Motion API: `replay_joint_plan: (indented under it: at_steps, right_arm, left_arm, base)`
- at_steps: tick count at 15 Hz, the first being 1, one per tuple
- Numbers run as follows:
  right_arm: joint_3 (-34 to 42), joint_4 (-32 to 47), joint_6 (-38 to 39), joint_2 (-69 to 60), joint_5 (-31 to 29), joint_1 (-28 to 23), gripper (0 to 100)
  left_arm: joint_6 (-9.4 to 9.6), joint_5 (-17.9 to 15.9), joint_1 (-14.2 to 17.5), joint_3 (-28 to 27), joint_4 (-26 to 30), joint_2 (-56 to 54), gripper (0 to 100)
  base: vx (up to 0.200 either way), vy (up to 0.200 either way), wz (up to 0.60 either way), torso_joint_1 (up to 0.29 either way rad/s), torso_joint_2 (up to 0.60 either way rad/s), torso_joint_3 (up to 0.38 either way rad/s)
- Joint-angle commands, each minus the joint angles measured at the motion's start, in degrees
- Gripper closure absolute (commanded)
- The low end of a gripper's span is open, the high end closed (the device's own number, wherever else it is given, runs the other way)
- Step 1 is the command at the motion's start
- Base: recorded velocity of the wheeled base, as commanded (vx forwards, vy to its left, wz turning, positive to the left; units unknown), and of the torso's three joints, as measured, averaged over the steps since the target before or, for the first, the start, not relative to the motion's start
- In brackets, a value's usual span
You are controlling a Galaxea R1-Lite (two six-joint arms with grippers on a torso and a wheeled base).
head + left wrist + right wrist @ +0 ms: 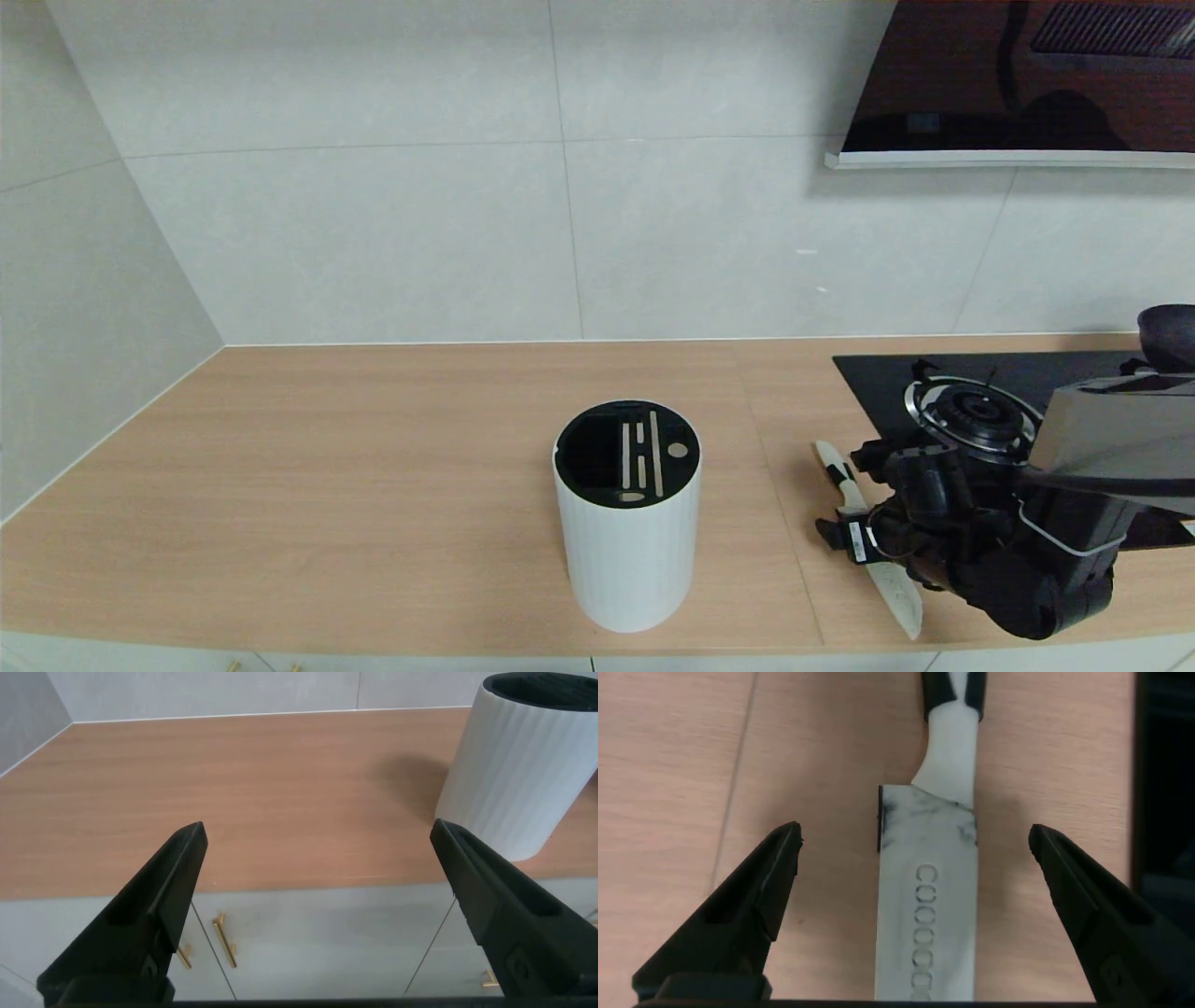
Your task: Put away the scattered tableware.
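A white-bladed knife (901, 602) with a black-and-white handle lies flat on the wooden counter (373, 485), to the right of the holder. My right gripper (850, 495) hovers open just above it. In the right wrist view the blade (929, 905) runs between the two spread fingers (747, 905), which do not touch it, and the handle (952, 700) points away. A white ribbed cylindrical holder (625, 523) with a black slotted top stands upright mid-counter. My left gripper (318, 831) is open and holds nothing, low by the counter's front edge, with the holder (514, 765) off to its right.
A black cooktop with a gas burner (976, 411) sits just behind the knife at the right. A dark range hood (1018, 84) hangs above it. Tiled walls close off the back and left. Cabinet handles (222, 941) show below the counter's front edge.
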Motion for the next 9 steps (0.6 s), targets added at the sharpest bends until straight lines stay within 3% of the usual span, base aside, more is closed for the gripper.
replay_joint_plan:
  at_steps: [1,6,7,9]
  right_arm:
    - [-0.4,0.0,0.0,0.8,0.0,0.0,0]
    - [-1.0,-0.2,0.2,1.7,-0.3,-0.6,0]
    - [-1.0,-0.8,0.1,1.6,-0.3,-0.6,100]
    - [-1.0,-1.2,0.2,1.7,-0.3,-0.7,100]
  left_arm:
    - [0.01,0.0,0.0,0.0,0.0,0.0,0]
    - [0.01,0.0,0.0,0.0,0.0,0.1,0]
    - [0.01,0.0,0.0,0.0,0.0,0.0,0]
    - [0.01,0.0,0.0,0.0,0.0,0.0,0]
  base:
    - [0.000,0.000,0.00,0.000,0.00,0.000]
    - [0.000,0.000,0.00,0.000,0.00,0.000]
    - [0.000,0.000,0.00,0.000,0.00,0.000]
    - [0.000,0.000,0.00,0.000,0.00,0.000]
